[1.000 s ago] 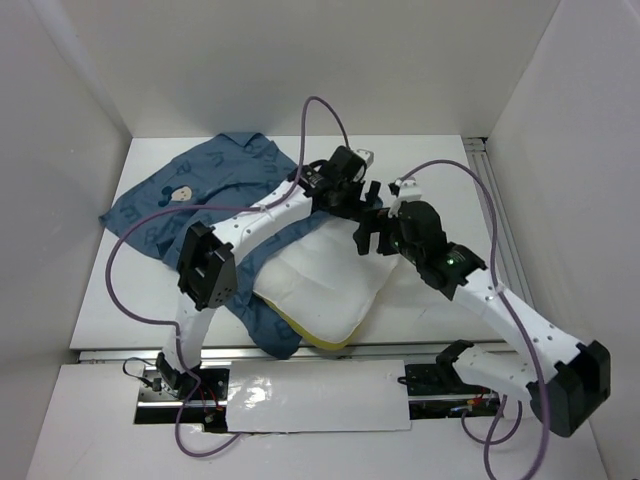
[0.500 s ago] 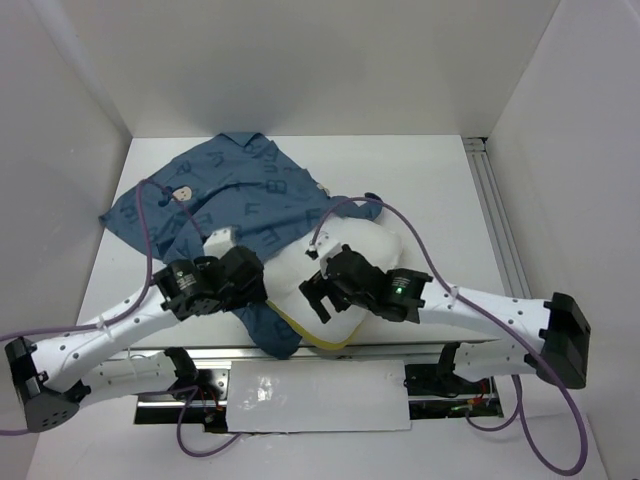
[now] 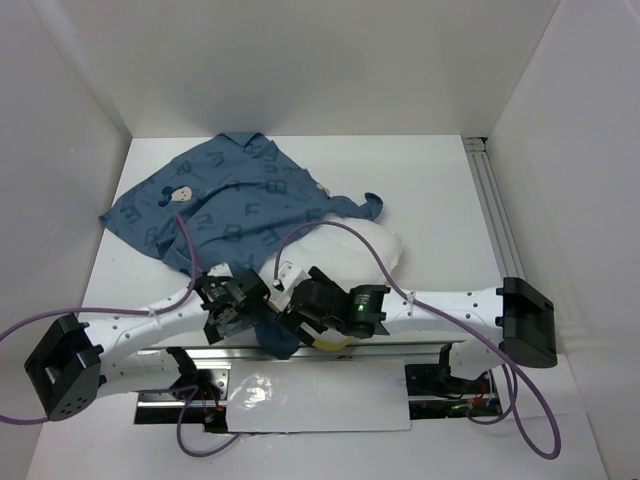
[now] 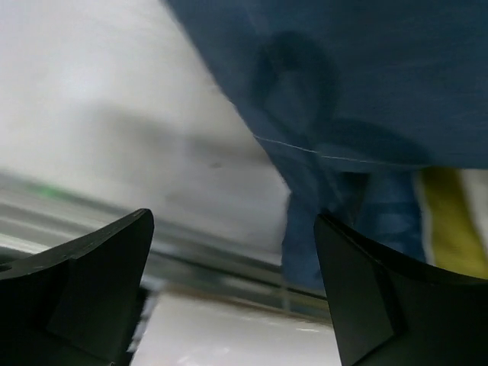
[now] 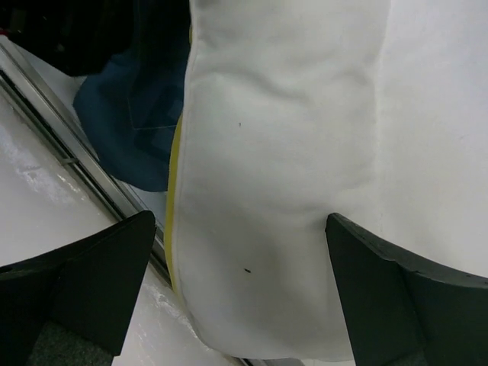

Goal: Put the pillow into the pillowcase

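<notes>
- Both arms dropped nearward; left gripper (image 4: pixel 232 263) and right gripper (image 5: pixel 240 259) gape, empty.
- Reach step; next, pinch pillowcase (image 3: pixel 230 195) corner and pillow (image 3: pixel 355 250) end, though blur may hide the opening.

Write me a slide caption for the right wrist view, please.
Open right gripper over the white pillow, its yellow seam beside the blue pillowcase.

white pillow (image 5: pixel 282 191) between spread gripper (image 5: pixel 242 293) fingers

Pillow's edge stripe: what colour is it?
Yellow. The band runs along the white pillow's seam, clearest in the right wrist view.
</notes>
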Action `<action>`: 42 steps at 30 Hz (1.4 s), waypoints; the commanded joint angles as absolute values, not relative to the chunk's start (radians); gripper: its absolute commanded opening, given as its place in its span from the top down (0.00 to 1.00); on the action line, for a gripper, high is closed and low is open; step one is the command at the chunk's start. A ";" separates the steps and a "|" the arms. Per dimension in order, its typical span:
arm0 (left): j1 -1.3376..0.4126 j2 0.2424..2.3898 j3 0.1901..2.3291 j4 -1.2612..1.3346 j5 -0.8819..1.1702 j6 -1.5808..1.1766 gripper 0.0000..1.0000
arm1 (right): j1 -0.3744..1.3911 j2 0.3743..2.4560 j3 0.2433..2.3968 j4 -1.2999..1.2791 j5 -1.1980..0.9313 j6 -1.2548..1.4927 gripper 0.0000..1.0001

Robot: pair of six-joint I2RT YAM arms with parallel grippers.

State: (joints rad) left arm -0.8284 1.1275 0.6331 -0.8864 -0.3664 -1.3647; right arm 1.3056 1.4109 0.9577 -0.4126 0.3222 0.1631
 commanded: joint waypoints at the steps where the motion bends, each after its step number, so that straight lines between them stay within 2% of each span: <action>1: -0.802 1.092 0.577 -0.576 -0.290 -1.255 0.01 | 1.304 1.404 0.990 -0.397 0.379 0.164 0.00; 7: -0.770 1.074 0.500 -0.434 -0.247 -1.203 0.01 | 1.293 1.404 0.943 -0.351 0.367 0.183 0.00; 12: -0.779 1.008 0.462 -0.400 -0.222 -1.181 0.07 | 1.256 1.431 0.928 -0.353 0.353 0.208 0.00; 16: -0.788 0.919 0.428 -0.425 -0.222 -1.163 0.07 | 1.204 1.440 0.894 -0.344 0.305 0.218 0.09; 19: -0.811 0.858 0.428 -0.472 -0.204 -1.147 0.06 | 1.178 1.450 0.885 -0.344 0.293 0.230 0.10; 24: -0.865 0.795 0.453 -0.600 -0.290 -1.210 0.00 | 1.169 1.430 0.876 -0.331 0.272 0.230 0.10; 31: -0.856 0.905 0.443 -0.528 -0.354 -1.244 0.00 | 1.169 1.430 0.887 -0.331 0.244 0.230 0.10; 38: -0.779 1.011 0.431 -0.304 -0.281 -1.189 0.00 | 1.169 1.430 0.887 -0.331 0.223 0.230 0.09; 41: -0.727 1.057 0.394 -0.229 -0.223 -1.161 0.09 | 1.169 1.430 0.876 -0.311 0.213 0.230 0.09; 42: -0.718 1.069 0.376 -0.209 -0.191 -1.161 0.22 | 1.169 1.430 0.876 -0.302 0.213 0.230 0.09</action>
